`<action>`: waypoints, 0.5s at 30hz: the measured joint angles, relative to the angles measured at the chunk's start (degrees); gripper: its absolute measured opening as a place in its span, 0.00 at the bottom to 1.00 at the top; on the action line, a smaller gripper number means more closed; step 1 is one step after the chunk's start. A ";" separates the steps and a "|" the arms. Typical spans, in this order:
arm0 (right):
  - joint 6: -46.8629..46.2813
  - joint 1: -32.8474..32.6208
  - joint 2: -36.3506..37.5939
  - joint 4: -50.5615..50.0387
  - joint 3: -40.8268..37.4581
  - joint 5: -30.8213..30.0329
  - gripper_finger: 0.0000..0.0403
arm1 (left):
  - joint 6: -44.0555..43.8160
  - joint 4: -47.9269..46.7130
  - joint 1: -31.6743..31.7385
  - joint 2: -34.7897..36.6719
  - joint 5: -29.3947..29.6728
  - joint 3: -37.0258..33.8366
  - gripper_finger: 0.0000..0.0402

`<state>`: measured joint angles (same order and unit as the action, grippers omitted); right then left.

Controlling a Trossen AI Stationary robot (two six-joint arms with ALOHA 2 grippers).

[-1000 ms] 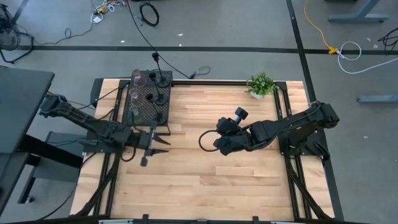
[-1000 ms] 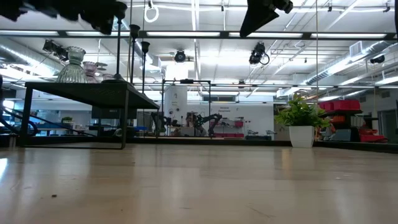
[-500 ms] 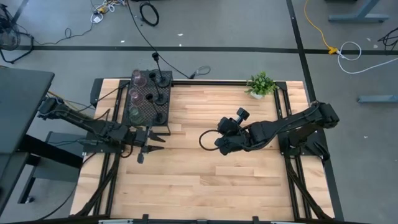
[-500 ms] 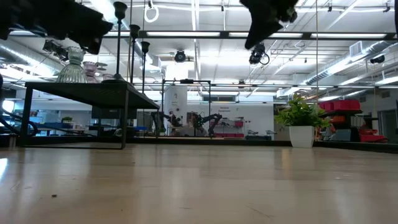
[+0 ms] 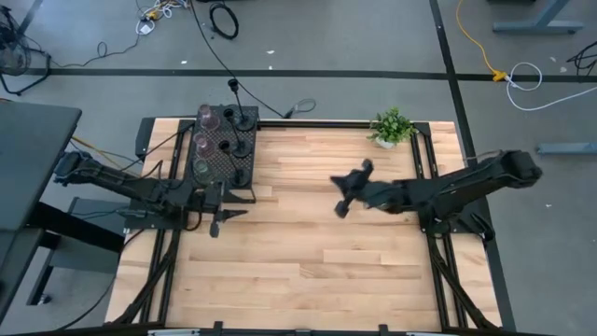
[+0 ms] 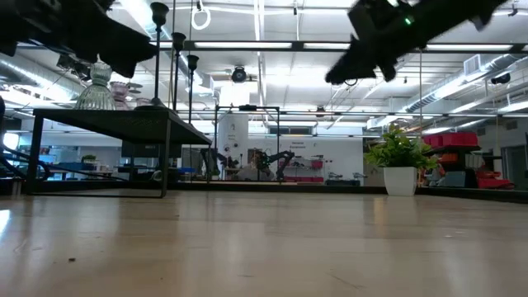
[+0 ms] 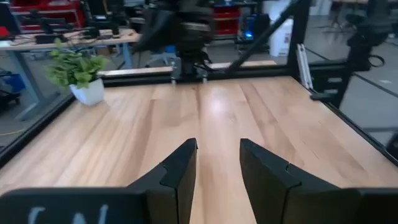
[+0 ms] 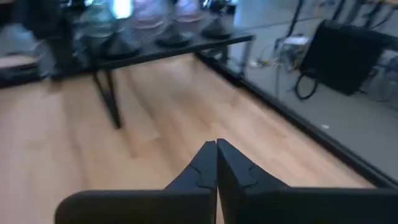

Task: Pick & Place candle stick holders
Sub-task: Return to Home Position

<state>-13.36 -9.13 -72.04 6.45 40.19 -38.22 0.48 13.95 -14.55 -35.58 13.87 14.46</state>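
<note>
At the far left corner of the table (image 5: 308,271), the black mesh shelf (image 5: 222,161) carries all six candle stick holders (image 5: 238,147) in two rows. The three black stems (image 6: 158,49) stand on round bases along the side nearer the table's middle. The two pinkish glass goblets (image 5: 201,142) and the pale green one (image 5: 199,169) line the outer side, with the pale green one at the near end of its row. All stand upright in the low view. The left gripper (image 5: 233,207) hangs above the wood just in front of the shelf, touching nothing. Its wrist view shows its fingers (image 7: 180,171) spread apart with bare table between them. The right gripper (image 5: 340,187) is stretched out above the middle of the table, well apart from the shelf, and its own view shows its two fingers (image 8: 205,163) pressed together on nothing. A small potted plant (image 5: 392,126) sits at the far edge, toward the right.
</note>
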 joint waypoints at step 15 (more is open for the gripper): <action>0.54 2.07 29.10 29.22 -35.86 0.14 0.00 | -1.85 3.13 2.23 -1.42 -1.09 -4.25 0.31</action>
<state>-12.82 -7.06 -42.94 35.66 4.33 -38.08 -1.37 17.08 -12.31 -37.00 12.78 10.21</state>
